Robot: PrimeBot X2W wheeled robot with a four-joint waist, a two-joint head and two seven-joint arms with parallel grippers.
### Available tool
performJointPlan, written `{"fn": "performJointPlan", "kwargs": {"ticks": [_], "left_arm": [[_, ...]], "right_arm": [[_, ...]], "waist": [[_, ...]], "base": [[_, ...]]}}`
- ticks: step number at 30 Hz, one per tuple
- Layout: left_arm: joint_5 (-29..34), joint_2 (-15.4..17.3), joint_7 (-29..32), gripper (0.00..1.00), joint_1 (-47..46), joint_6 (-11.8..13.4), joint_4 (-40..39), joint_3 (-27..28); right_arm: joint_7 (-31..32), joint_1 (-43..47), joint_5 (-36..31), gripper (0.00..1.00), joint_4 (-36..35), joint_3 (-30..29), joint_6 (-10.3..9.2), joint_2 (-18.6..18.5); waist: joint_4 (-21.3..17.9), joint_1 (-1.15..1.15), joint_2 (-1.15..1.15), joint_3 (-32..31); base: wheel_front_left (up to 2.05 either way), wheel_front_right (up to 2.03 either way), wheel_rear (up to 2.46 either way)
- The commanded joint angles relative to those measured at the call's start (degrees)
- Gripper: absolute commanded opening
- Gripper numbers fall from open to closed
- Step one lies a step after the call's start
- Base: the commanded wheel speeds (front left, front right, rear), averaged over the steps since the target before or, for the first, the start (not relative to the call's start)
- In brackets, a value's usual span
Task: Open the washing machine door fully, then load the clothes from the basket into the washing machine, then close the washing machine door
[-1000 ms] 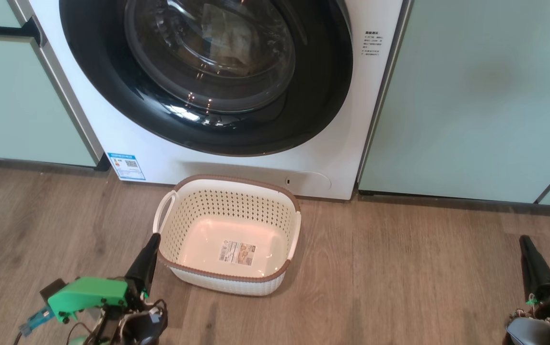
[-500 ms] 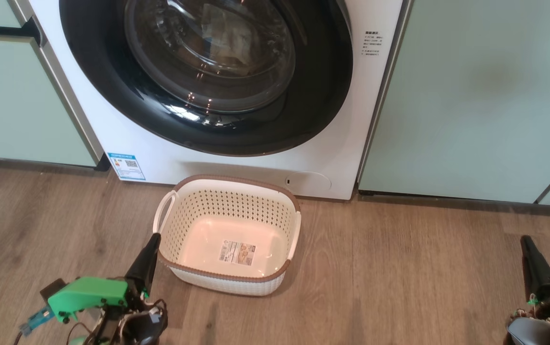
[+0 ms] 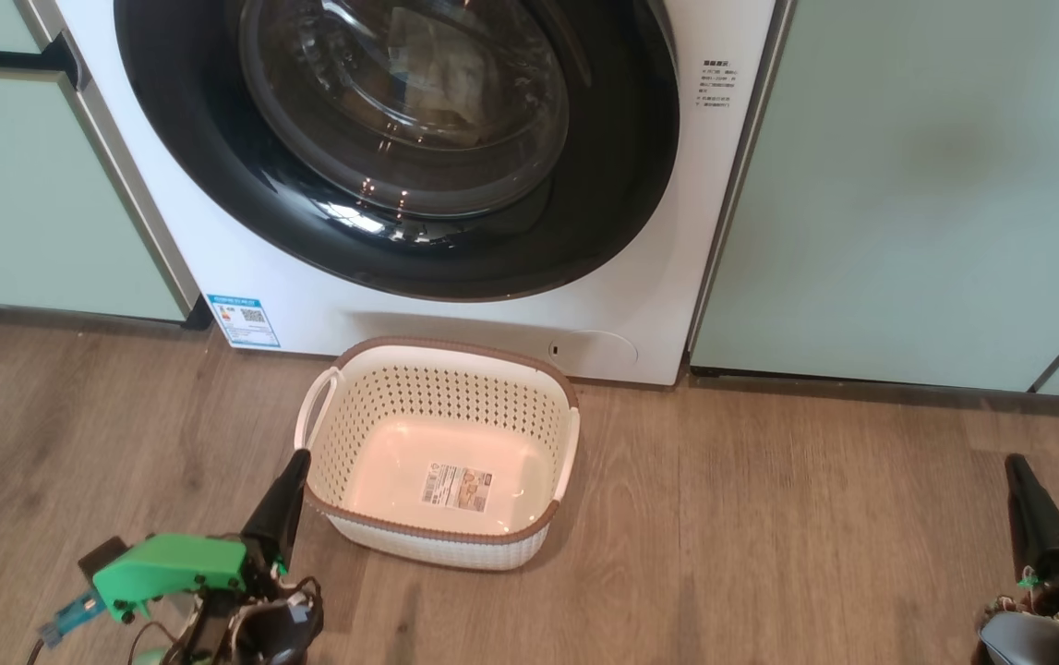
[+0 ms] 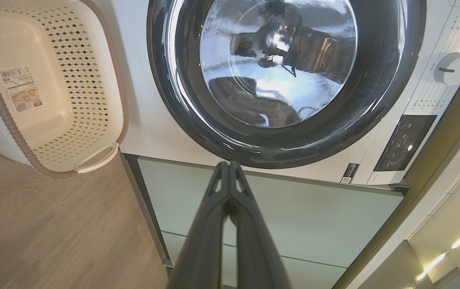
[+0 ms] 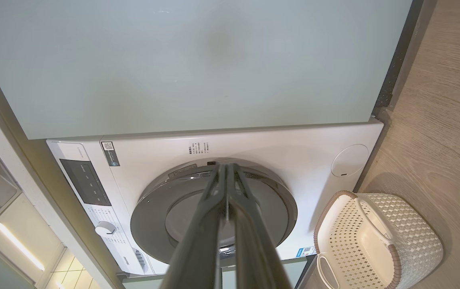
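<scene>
Ops: delta over the last second, head view?

Rig: near zero. The right gripper (image 3: 1020,480) has crept a hair rightward at lower right. The left gripper (image 3: 294,469) is unchanged at lower left, tip just beside the near-left corner of the basket (image 3: 437,397); can't tell if they touch. Nothing else has shifted. Reads as both arms parked, no step in hand.

Ops: task state?

Rig: the washing machine door (image 3: 404,139) sits shut against the washing machine (image 3: 640,305). The basket stands on the wood floor (image 3: 769,517) just in front of it, empty, label (image 3: 459,487) bare on its bottom. There's a pale patch behind the glass, likely the clothes (image 3: 441,78) in the drum, though glare blurs it. My read: all three steps done.

Ops: left wrist view?

Rig: left gripper's fingers are pressed together, holding nothing. The door shows a glossy black rim and bulging glass full of reflections; I can't pick out the clothes here. The basket is at upper left, perforated walls, white handle (image 4: 95,157), nothing inside. The knob (image 4: 452,69) and control panel (image 4: 404,142) are at right.

Ops: right wrist view?

Rig: right gripper's fingers are together too, empty, pointing at the door. The door looks flush in the white front, next to a pale green cabinet panel (image 5: 193,60). The basket is at lower right, just beside the machine.
</scene>
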Motion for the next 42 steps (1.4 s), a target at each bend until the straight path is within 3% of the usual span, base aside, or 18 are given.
{"fn": "performJointPlan", "kwargs": {"ticks": [1,42], "left_arm": [[0.5,0.4,0.3,0.0,-3.3,-0.5,-1.6,2.2],[0.8,0.2,0.6,0.0,-3.3,-0.5,-1.6,2.5]], "right_arm": [[0.6,-3.1,-0.3,0.0,-1.8,0.8,-0.17,-0.5],[0.9,-3.2,-0.7,0.0,-1.8,0.4,-0.17,-0.2]], "waist": [[0.0,0.0,0.0,0.0],[0.0,0.0,0.0,0.0]], "base": [[0.0,0.0,0.0],[0.0,0.0,0.0]]}}
